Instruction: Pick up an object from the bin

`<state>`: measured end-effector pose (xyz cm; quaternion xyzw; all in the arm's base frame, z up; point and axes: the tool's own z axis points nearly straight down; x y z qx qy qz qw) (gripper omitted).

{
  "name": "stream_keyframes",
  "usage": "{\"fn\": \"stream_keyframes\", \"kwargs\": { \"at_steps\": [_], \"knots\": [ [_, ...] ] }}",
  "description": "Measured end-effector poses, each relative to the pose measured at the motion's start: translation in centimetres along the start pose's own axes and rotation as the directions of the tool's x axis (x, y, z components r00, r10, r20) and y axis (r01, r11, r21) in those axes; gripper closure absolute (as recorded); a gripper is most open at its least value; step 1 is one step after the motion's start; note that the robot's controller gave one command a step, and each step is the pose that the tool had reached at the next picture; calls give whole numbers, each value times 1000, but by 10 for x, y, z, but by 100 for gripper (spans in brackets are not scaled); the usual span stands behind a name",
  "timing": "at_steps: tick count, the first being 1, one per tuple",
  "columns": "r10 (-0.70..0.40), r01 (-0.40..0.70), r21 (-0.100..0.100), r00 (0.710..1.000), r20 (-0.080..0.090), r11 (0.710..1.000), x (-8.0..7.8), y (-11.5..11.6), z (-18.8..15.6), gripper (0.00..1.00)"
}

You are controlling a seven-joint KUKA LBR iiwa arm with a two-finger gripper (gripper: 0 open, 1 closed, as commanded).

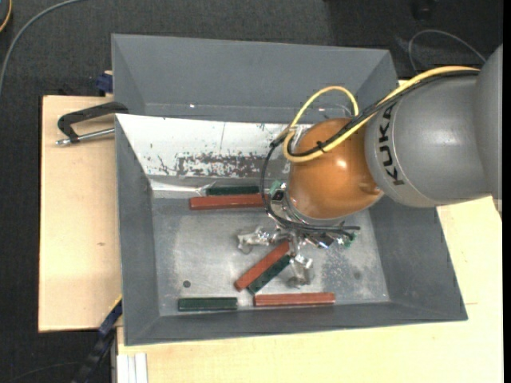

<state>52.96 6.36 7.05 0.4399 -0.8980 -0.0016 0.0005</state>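
My gripper (279, 254) hangs low over the middle of the bin floor, open. One metal finger (254, 238) stands to the upper left and the other finger (301, 272) to the lower right of a tilted red bar (257, 271). A dark green bar (276, 269) lies right alongside that red bar, also between the fingers. Both bars rest on the bin floor. Another red bar (294, 299) lies flat just in front of the lower finger.
At the back of the floor a red bar (227, 202) lies level with a dark green bar (234, 189) behind it. A further dark green bar (207, 303) lies at the front left. The arm's orange dome covers the floor's back, right of centre.
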Motion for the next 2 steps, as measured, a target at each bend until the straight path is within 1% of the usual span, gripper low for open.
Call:
{"fn": "stream_keyframes", "kwargs": {
  "at_steps": [1, 2],
  "knots": [
    [4, -4, 4, 1000, 2, 1000, 0, -2, -1, 100],
    [-252, 252, 7, 968, 4, 968, -9, -48, -172, 100]
  ]
}}
